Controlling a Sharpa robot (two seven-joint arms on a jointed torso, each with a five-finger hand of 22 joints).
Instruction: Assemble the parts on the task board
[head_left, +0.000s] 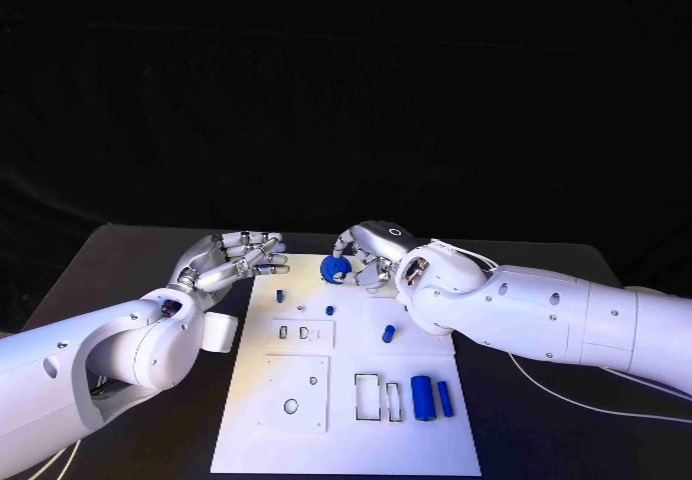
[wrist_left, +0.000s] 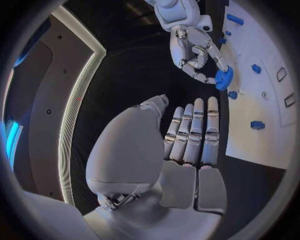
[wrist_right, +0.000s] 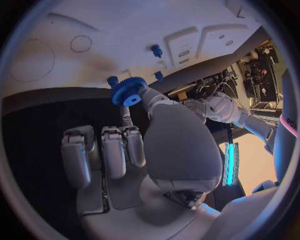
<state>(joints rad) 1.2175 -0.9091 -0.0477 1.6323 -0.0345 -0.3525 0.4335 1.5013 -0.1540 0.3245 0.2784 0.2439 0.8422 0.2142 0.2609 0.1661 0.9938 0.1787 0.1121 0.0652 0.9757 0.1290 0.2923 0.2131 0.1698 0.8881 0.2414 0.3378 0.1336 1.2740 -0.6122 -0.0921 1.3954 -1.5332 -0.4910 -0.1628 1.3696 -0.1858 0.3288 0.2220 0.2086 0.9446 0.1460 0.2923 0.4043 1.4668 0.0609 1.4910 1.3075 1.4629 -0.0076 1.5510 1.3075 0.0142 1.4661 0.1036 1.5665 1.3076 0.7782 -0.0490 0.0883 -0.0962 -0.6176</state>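
Note:
The white task board (head_left: 346, 420) lies in the middle of the table. My right hand (head_left: 369, 254) hovers over its far end and pinches a blue gear (head_left: 333, 268) between thumb and a finger; the gear (wrist_right: 128, 91) shows its toothed rim and centre hole close to the board (wrist_right: 75, 30). My left hand (head_left: 240, 257) is held beside the board's far left corner, fingers straight and apart, holding nothing. From the left wrist, the left hand (wrist_left: 190, 142) points toward the right hand (wrist_left: 197, 52) and the gear (wrist_left: 224, 77).
Small blue pegs stand on the board (head_left: 280, 296) (head_left: 387, 333). A thick blue cylinder (head_left: 423, 397) and a thinner one (head_left: 446, 398) lie near its right edge beside rectangular slots (head_left: 368, 396). A white cable (head_left: 577, 400) runs over the table at right.

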